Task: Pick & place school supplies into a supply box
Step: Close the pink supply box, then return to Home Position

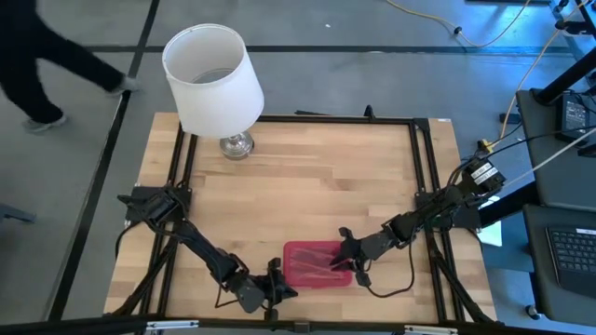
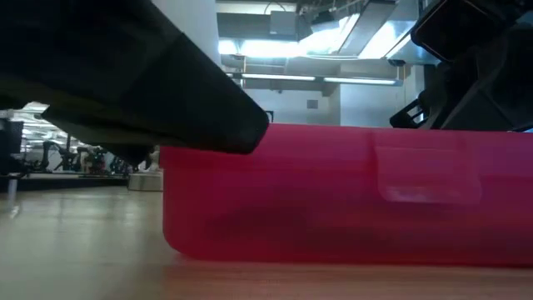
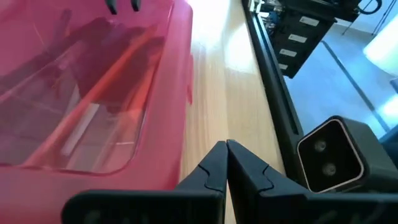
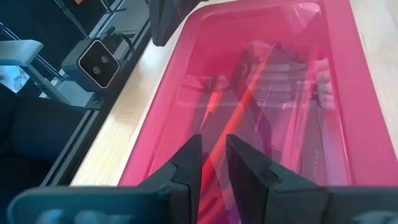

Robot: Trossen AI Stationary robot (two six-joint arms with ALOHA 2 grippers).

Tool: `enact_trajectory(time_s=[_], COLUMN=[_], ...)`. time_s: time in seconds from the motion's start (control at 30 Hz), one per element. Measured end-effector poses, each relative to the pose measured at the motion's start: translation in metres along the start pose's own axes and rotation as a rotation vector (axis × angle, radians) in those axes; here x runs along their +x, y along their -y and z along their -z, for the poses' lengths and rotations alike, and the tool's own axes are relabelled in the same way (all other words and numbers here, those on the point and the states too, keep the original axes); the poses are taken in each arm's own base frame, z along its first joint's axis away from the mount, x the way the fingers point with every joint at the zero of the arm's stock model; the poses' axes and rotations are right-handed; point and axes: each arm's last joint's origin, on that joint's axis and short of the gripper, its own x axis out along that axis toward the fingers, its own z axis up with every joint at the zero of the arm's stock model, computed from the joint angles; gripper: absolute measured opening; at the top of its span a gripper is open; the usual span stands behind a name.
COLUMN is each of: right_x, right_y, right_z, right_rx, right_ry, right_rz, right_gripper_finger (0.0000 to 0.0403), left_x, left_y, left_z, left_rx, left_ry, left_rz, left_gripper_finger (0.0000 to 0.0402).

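The wooden table (image 1: 307, 186) serves as the landmark. A lamp with a white shade (image 1: 212, 79) stands on its far left corner, on a silver metal base (image 1: 237, 144). A black metal frame (image 1: 424, 177) runs along the table's edges. Beyond the far left corner, a person in dark clothing (image 1: 47, 56) walks across the grey floor. A yellow cable (image 1: 507, 28) lies on the floor beyond the far right corner. To the right of the table, a dark side surface carries what appears to be a keyboard (image 1: 570, 251). A small dark camera unit with two lenses (image 3: 329, 155) sits just off the table's near edge.
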Motion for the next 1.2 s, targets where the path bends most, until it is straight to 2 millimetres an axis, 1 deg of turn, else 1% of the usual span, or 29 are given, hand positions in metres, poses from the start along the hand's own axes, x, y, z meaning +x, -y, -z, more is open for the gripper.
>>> enact_trajectory(time_s=[0.13, 0.23, 0.37, 0.47, 0.53, 0.6, 0.67, 0.77, 0.87, 0.93, 1.0, 1.07, 1.13, 1.2], right_x=[-0.001, -0.005, -0.022, -0.038, -0.047, -0.051, -0.051, -0.051, -0.053, -0.059, -0.068, -0.08, -0.092, -0.103], right_y=[0.0, -0.002, -0.009, -0.014, -0.016, -0.017, -0.016, -0.011, -0.004, 0.001, 0.006, 0.01, 0.015, 0.02], right_z=[-0.001, -0.006, -0.025, -0.041, -0.047, -0.048, -0.044, -0.036, -0.034, -0.034, -0.032, -0.031, -0.026, -0.017], right_rx=[-0.007, -0.046, -0.075, -0.095, -0.098, -0.089, -0.098, -0.149, -0.143, -0.151, -0.153, -0.15, -0.146, -0.14], right_ry=[0.009, 0.036, 0.131, 0.208, 0.231, 0.218, 0.17, 0.136, 0.123, 0.134, 0.152, 0.192, 0.224, 0.251], right_rz=[-0.004, -0.016, -0.05, -0.085, -0.115, -0.126, -0.111, -0.091, -0.112, -0.124, -0.117, -0.114, -0.111, -0.108], right_gripper_finger=[0.0078, 0.0078, 0.0078, 0.0078, 0.0078, 0.0078, 0.0078, 0.0078, 0.0078, 0.0078, 0.0078, 0.0078, 0.0078, 0.0078], left_x=[-0.003, -0.008, -0.021, -0.035, -0.042, -0.048, -0.052, -0.053, -0.049, -0.048, -0.054, -0.067, -0.086, -0.109], left_y=[0.002, 0.006, 0.012, 0.014, 0.014, 0.014, 0.015, 0.014, 0.002, -0.012, -0.028, -0.045, -0.06, -0.072], left_z=[-0.003, -0.01, -0.028, -0.045, -0.055, -0.064, -0.069, -0.07, -0.074, -0.077, -0.082, -0.088, -0.093, -0.09], left_rx=[-0.002, 0.022, 0.093, 0.162, 0.211, 0.231, 0.231, 0.288, 0.223, 0.222, 0.211, 0.184, 0.155, 0.129], left_ry=[-0.002, 0.011, 0.039, 0.054, 0.065, 0.087, 0.109, 0.119, 0.111, 0.062, 0.042, 0.067, 0.124, 0.19], left_rz=[0.013, 0.032, 0.063, 0.051, 0.045, 0.044, 0.05, 0.013, -0.05, -0.051, -0.059, -0.094, -0.161, -0.249], left_gripper_finger=[0.0001, 0.0001, 0.0003, 0.0001, 0.0001, 0.0002, 0.0004, 0.0006, 0.0004, 0.0002, 0.0002, 0.0002, 0.0004, 0.0006])
